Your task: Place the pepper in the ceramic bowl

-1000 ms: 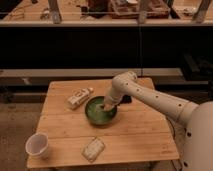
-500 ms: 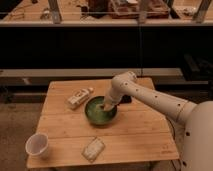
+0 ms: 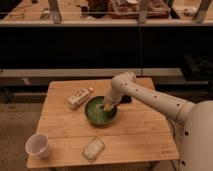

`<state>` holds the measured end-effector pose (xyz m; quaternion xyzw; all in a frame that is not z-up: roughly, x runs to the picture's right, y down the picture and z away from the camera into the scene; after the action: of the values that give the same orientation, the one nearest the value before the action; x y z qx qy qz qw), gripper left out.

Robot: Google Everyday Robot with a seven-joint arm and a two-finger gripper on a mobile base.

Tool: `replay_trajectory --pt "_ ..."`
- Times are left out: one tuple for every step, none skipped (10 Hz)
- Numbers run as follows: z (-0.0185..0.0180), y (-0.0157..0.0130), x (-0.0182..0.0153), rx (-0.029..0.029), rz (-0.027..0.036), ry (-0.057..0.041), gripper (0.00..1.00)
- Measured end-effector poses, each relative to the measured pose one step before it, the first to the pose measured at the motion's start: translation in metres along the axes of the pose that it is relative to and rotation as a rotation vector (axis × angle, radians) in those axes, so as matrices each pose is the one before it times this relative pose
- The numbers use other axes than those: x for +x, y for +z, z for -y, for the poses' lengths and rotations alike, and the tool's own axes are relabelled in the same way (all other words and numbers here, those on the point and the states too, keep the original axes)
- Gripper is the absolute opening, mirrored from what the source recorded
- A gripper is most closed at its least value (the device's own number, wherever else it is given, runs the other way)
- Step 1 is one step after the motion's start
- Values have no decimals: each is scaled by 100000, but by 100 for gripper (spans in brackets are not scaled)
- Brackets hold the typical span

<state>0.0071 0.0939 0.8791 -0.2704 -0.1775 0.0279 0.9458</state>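
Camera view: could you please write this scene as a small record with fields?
claw: shut on the pepper, low over the ceramic bowl's right part
ceramic bowl: green, upright, middle of the table
long packet: lying left of the bowl, apart
flat packet: near the front edge
white cup: upright, front left corner

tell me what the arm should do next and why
Probably open the gripper: it sits shut low inside the green bowl, with the yellowish pepper at its tip, so letting go should drop the pepper in.
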Motion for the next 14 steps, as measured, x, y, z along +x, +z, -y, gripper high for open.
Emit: replay_trajectory --pt "38 10 -20 0 7 45 16" --pt "-20 75 30 -140 -42 81 16" --pt "8 65 -6 -97 -37 23 16" --pt "13 68 8 -92 -29 36 16" --pt "-3 77 16 -106 -8 55 16" --pt "19 17 -21 -29 -19 -8 16" --pt "5 92 21 -138 -45 95 16" --pt "12 52 -19 -59 -7 29 16" --pt "-3 62 5 -83 -34 41 16" --pt "22 39 14 -61 -112 -8 16" --pt "-28 95 26 -173 -79 9 16" --pt "21 28 -8 -21 -35 -5 16" --pt "10 7 -10 -27 -17 4 16" --pt "-26 81 20 -141 -52 20 16"
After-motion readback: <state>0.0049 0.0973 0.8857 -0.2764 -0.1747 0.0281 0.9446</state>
